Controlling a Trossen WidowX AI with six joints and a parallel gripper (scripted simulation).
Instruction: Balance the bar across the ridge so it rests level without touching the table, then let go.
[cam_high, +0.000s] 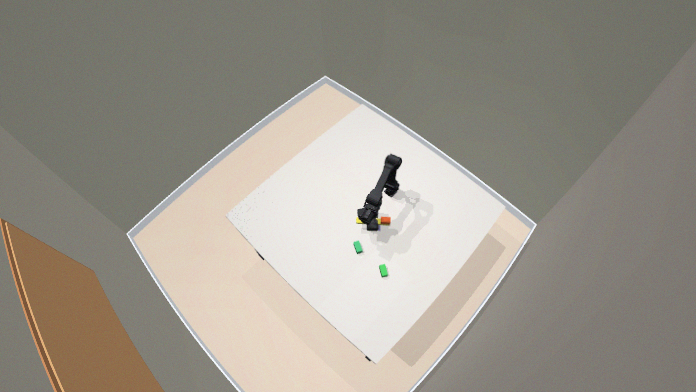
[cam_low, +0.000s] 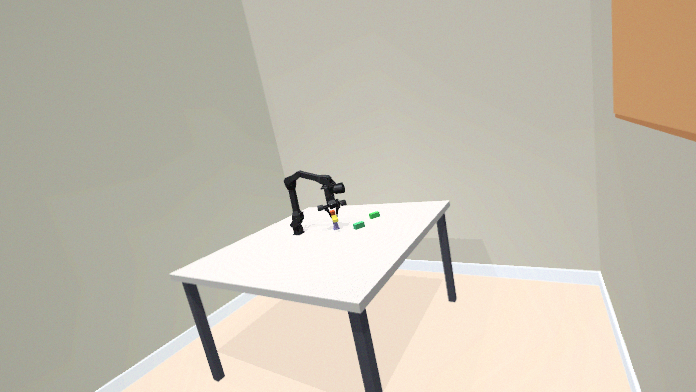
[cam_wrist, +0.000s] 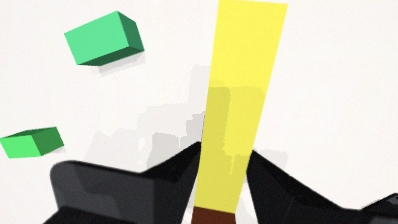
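The yellow bar (cam_high: 358, 220) (cam_low: 335, 219) (cam_wrist: 242, 60) has an orange-red block (cam_high: 385, 220) (cam_low: 332, 212) at one end; in the wrist view a dark red part borders its near end. My gripper (cam_high: 369, 220) (cam_low: 334, 214) (cam_wrist: 223, 151) is shut on the bar, with a black finger on each side of it. The small purple ridge (cam_high: 378, 228) (cam_low: 336, 227) stands on the table, directly under the bar in the exterior view. It is mostly hidden by the arm from above and by the bar in the wrist view. Whether bar and ridge touch cannot be told.
A darker green block (cam_high: 358, 247) (cam_low: 359, 225) (cam_wrist: 100, 40) and a brighter green block (cam_high: 383, 270) (cam_low: 374, 215) (cam_wrist: 22, 145) lie on the white table (cam_high: 310, 260) (cam_low: 280, 265), off to one side of the bar. The arm's shadow falls near the bar.
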